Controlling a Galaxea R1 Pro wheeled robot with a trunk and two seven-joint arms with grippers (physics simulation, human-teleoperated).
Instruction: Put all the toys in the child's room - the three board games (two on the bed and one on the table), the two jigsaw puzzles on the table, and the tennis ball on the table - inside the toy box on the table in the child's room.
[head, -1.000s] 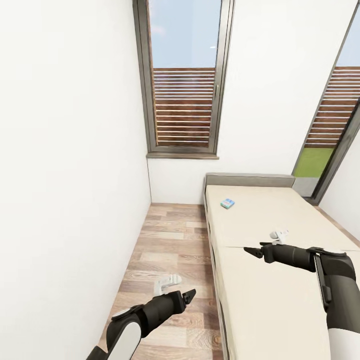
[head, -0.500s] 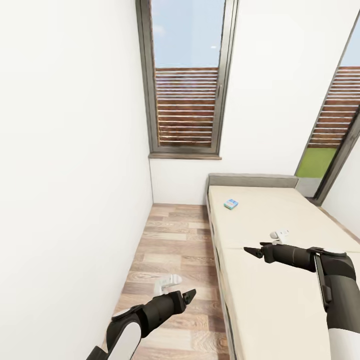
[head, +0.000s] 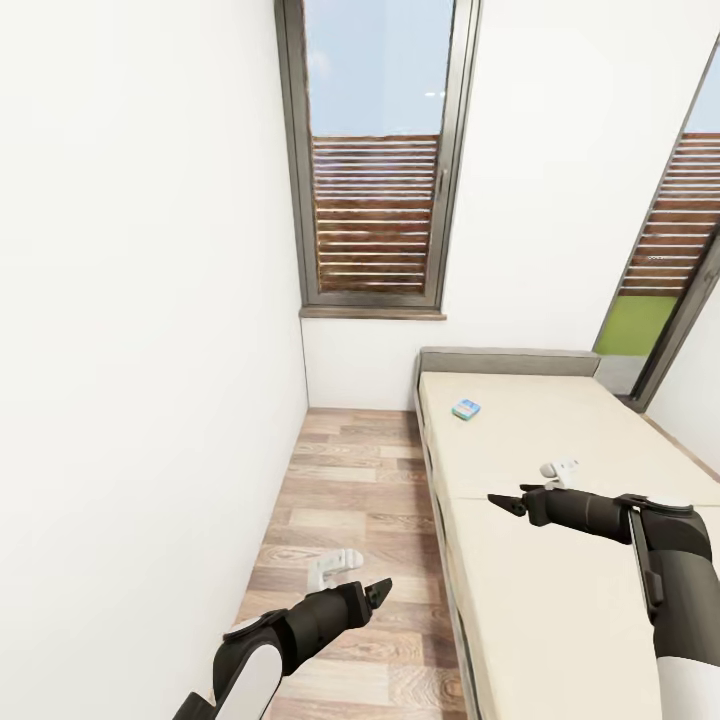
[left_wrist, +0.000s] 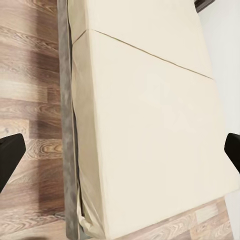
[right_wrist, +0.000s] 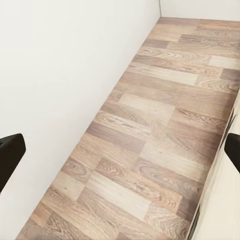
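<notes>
Left wall (head: 140, 300): blank white, close beside my left arm; swinging the base here could scrape it.
Floor (head: 350, 500): narrow wood-plank strip between wall and bed; little room to turn.
Left gripper (head: 378, 592): low over the floor strip, holding nothing; wrist view shows both fingertips spread to the frame edges, bed below.
Bed (head: 560, 560): cream mattress, grey frame, along my right.
Board game (head: 465, 408): small teal-blue box lying flat near the headboard, well apart from both grippers. Risk: reaching from this far could push it further off.
Right gripper (head: 505, 503): hangs above the mattress, empty; jaws wide apart in its wrist view.
</notes>
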